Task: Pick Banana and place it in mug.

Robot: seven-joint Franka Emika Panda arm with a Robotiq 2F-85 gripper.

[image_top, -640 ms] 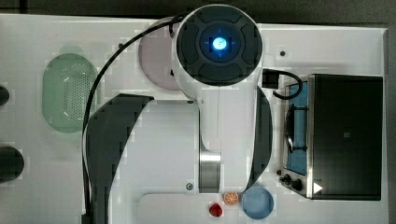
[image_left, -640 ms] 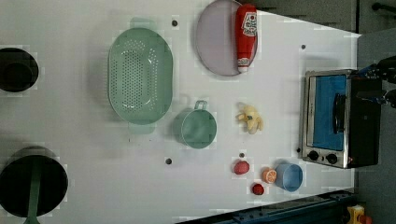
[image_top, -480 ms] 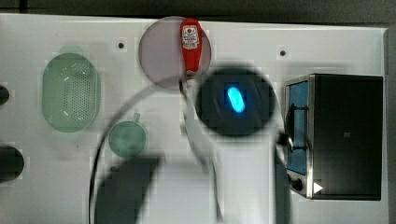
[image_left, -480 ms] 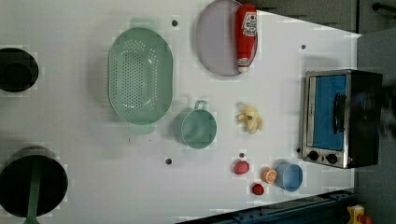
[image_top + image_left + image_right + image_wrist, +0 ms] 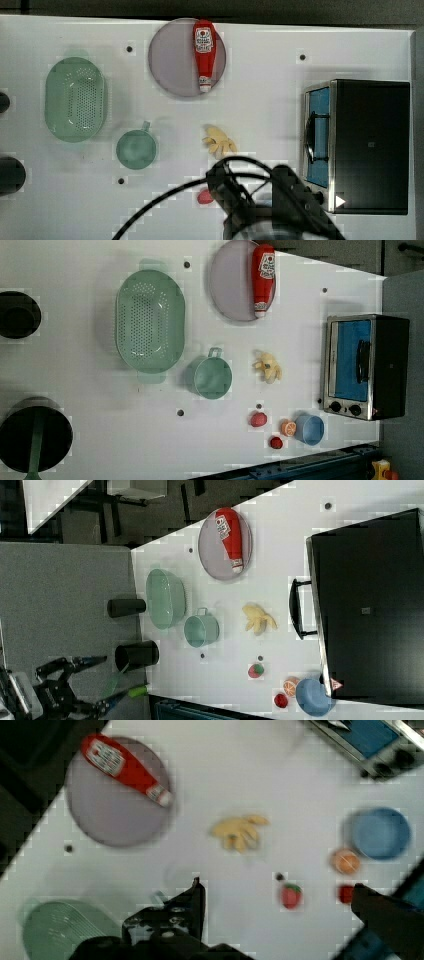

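The end effector point(image 5: 277, 895) hangs above the counter point(image 5: 90, 390) with its fingers spread wide, nothing between them. Beyond it the banana point(image 5: 239, 830) lies bare on the counter. The left view shows the mug point(image 5: 212, 378) just beside the banana's left, which the wrist view hides.

Arm point(image 5: 260, 210) high at the top view's bottom edge, gripper point(image 5: 277, 905) jaws spread wide, empty.
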